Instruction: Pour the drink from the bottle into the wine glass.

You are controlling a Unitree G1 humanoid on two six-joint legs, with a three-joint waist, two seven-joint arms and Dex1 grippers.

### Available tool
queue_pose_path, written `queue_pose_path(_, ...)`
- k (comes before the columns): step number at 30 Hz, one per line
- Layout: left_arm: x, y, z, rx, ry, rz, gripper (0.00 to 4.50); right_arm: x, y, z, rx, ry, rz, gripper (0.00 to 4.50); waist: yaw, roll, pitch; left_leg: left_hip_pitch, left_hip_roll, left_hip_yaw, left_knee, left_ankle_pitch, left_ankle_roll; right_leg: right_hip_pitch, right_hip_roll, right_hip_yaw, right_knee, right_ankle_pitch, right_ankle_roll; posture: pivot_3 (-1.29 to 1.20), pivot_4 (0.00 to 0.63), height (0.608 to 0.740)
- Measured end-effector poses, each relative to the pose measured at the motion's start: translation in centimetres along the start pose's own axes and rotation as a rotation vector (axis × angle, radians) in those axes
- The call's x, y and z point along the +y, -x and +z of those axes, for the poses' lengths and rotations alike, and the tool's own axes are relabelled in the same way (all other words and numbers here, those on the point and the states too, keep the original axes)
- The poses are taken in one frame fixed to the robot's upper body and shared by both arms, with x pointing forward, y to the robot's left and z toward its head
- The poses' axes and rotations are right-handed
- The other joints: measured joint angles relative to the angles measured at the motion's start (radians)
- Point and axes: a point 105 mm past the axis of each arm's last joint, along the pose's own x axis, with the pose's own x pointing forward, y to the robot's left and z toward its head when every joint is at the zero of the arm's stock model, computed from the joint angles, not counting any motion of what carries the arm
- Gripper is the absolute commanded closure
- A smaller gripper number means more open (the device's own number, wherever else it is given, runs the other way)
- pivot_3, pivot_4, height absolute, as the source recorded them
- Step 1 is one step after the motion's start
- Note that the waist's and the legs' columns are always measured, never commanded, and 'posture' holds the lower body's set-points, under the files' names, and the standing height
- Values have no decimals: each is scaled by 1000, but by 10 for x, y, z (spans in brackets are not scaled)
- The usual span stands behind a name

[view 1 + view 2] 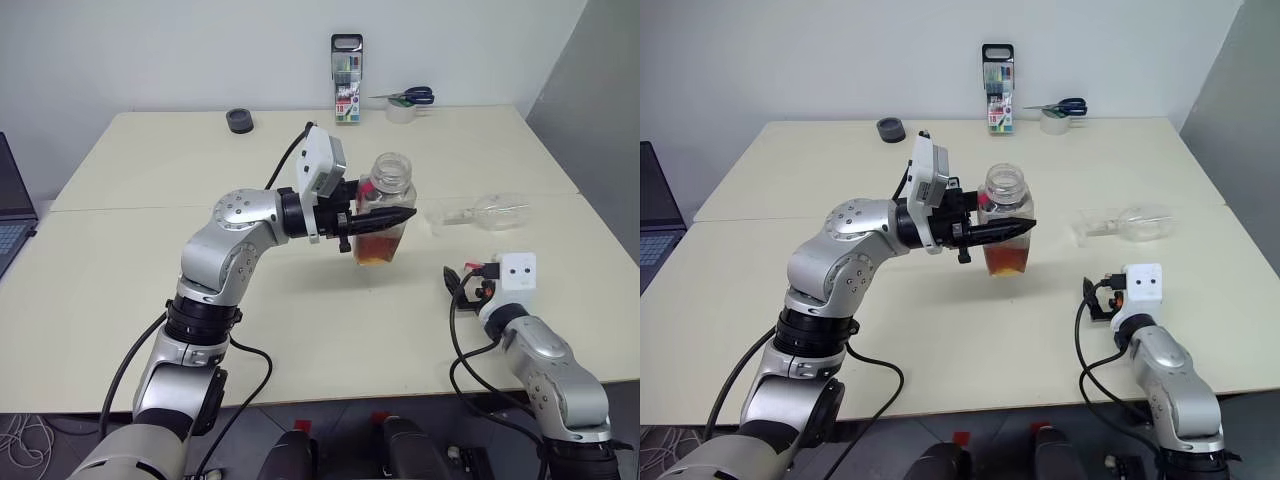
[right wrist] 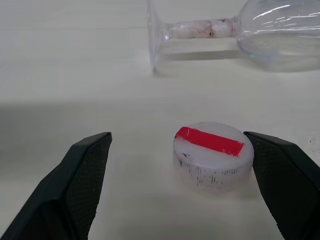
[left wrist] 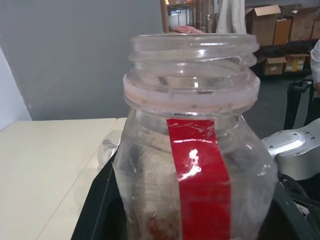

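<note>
Some drink (image 1: 377, 250) sits low in the uncapped bottle (image 1: 384, 208).

One bottle (image 1: 384, 213), one wine glass (image 1: 485, 212), one cap (image 2: 212, 155)

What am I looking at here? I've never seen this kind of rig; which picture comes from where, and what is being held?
This is a humanoid robot with two arms, each ending in a two-fingered black gripper. Two pictures come from a stereo camera on its head, looking down over a cream table. The other two come from cameras on its wrists.

The left gripper is shut on the bottle, which is upright, uncapped, with amber drink in the bottom. The left wrist view shows the bottle's open mouth and red label strip close up.

The right gripper is open, low over the table, with the bottle's cap lying between its fingers, released. Beyond it the wine glass lies on its side, so pouring cannot start yet.

At the far edge are a marker pack, a tape roll, scissors and a small dark round object.
</note>
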Motion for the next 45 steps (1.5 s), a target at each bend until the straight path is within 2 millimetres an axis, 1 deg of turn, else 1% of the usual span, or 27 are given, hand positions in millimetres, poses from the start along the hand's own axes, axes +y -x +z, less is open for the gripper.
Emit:
queue_pose_path(3,0,0,0,0,0,0,2735,1,-1,4,-11,2,1,41,0,0,0,0,0,0,0,0,0,0,0,0,0,0,0,0,150,740)
queue_pose_path(6,0,0,0,0,0,-1,2735,-4,-2,9,-36,-79,-52,41,0,0,0,0,0,-1,0,0,0,0,0,0,0,0,0,0,150,740)
queue_pose_path(8,0,0,0,1,0,-1,2735,-5,-2,10,-26,-38,-32,41,0,0,0,0,-1,0,0,0,0,0,0,0,0,0,0,0,150,740)
queue_pose_path(11,0,0,0,0,0,-2,2735,-12,-4,15,-41,-68,-67,41,0,0,0,0,0,0,0,0,0,0,0,0,0,0,0,0,150,740)
queue_pose_path(15,0,0,0,1,-1,-1,2735,-24,-3,22,-56,-37,-93,41,-1,0,0,0,0,0,0,0,0,0,0,0,0,0,0,0,150,740)
queue_pose_path(18,0,0,0,2,-1,0,2735,-25,-3,26,-63,0,-75,41,-1,0,0,0,0,0,0,0,0,0,0,0,0,0,0,0,150,740)
queue_pose_path(20,1,1,-1,7,-5,8,2735,-23,0,33,-77,50,-34,41,-1,0,0,0,0,0,0,0,0,0,0,0,0,0,0,0,150,740)
queue_pose_path(22,6,3,-3,32,-27,46,2735,-12,7,43,-99,117,62,41,-1,0,0,0,0,0,0,0,0,0,0,0,0,0,0,0,150,740)
queue_pose_path(23,11,5,-5,47,-43,82,2735,-2,13,48,-108,158,147,41,-1,0,0,0,0,0,0,0,0,0,0,-1,0,0,0,0,150,740)
queue_pose_path(24,18,7,-8,63,-52,130,2735,11,21,54,-118,195,251,41,-1,1,0,0,0,0,0,0,0,0,0,0,0,0,0,0,150,740)
queue_pose_path(27,41,15,-21,110,-53,293,2735,52,54,81,-173,326,583,41,-1,0,0,1,0,-2,1,-1,1,3,0,-3,-1,0,0,0,150,740)
queue_pose_path(29,53,20,-27,132,-60,384,2735,65,67,89,-170,368,720,41,0,0,0,1,0,-3,1,-1,2,4,0,-3,-2,0,0,0,150,740)
queue_pose_path(30,61,25,-30,147,-63,440,2735,69,70,93,-160,360,770,41,0,-1,0,1,0,-3,2,-1,2,4,0,-3,-1,0,0,0,150,740)
queue_pose_path(32,76,35,-33,170,-73,553,2735,75,71,112,-194,328,830,41,-2,-1,1,1,0,-3,2,-1,2,3,0,-2,-1,0,0,0,150,740)
queue_pose_path(34,95,46,-34,177,-71,695,2735,82,69,142,-263,310,872,41,-1,-1,1,1,0,-3,2,0,0,3,-1,-3,0,0,0,0,150,740)
queue_pose_path(35,100,52,-35,182,-76,746,2735,85,70,152,-287,308,881,41,0,-1,1,1,0,-4,1,0,0,3,-2,-3,-1,0,0,0,150,740)
queue_pose_path(37,117,75,-40,191,-78,904,2735,90,68,170,-322,278,898,41,1,-1,1,-1,0,-4,1,0,0,1,-4,-3,-1,0,0,0,150,740)
queue_pose_path(40,129,98,-50,210,-76,1042,2735,95,62,176,-325,230,910,41,5,-1,1,-2,-1,-4,1,0,0,0,-7,-3,-2,0,0,0,150,740)
queue_pose_path(45,137,117,-63,158,-51,1183,2735,105,58,173,-299,188,950,41,20,-1,1,-4,-2,-2,1,0,0,-1,-9,-3,-3,0,0,0,150,740)
